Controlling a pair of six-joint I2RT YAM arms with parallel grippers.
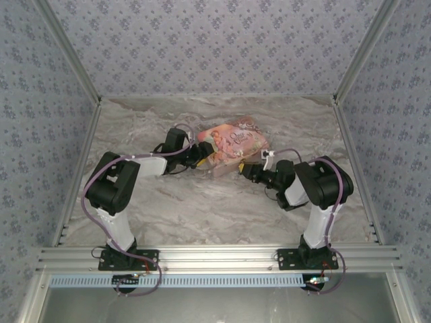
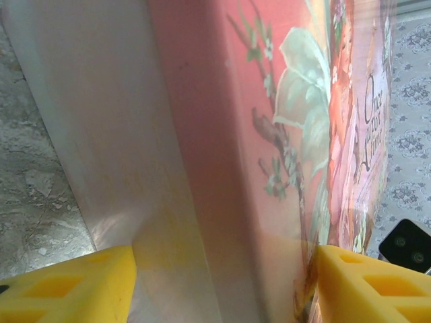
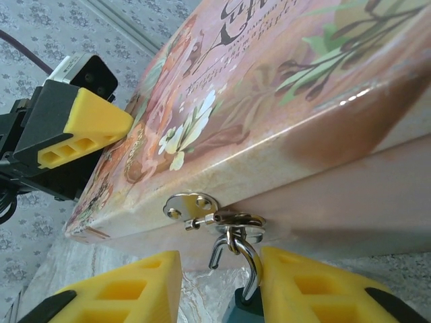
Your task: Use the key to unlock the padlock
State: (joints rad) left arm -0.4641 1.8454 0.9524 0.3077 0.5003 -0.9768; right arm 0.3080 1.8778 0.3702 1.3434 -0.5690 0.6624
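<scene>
The padlock hangs from the silver hasp on the front of the pink box. Only the top of its blue-teal body shows. One end of its silvery shackle hangs free of the body, hooked through the hasp ring. My right gripper is open around it, and the padlock rests against the right-hand finger. My left gripper is part open at the box's left end, with one yellow finger lying on the lid. The key is hidden.
The box lies on the marble table toward the back middle. Patterned walls close in the back and both sides. The right arm and left arm reach in from the near rail.
</scene>
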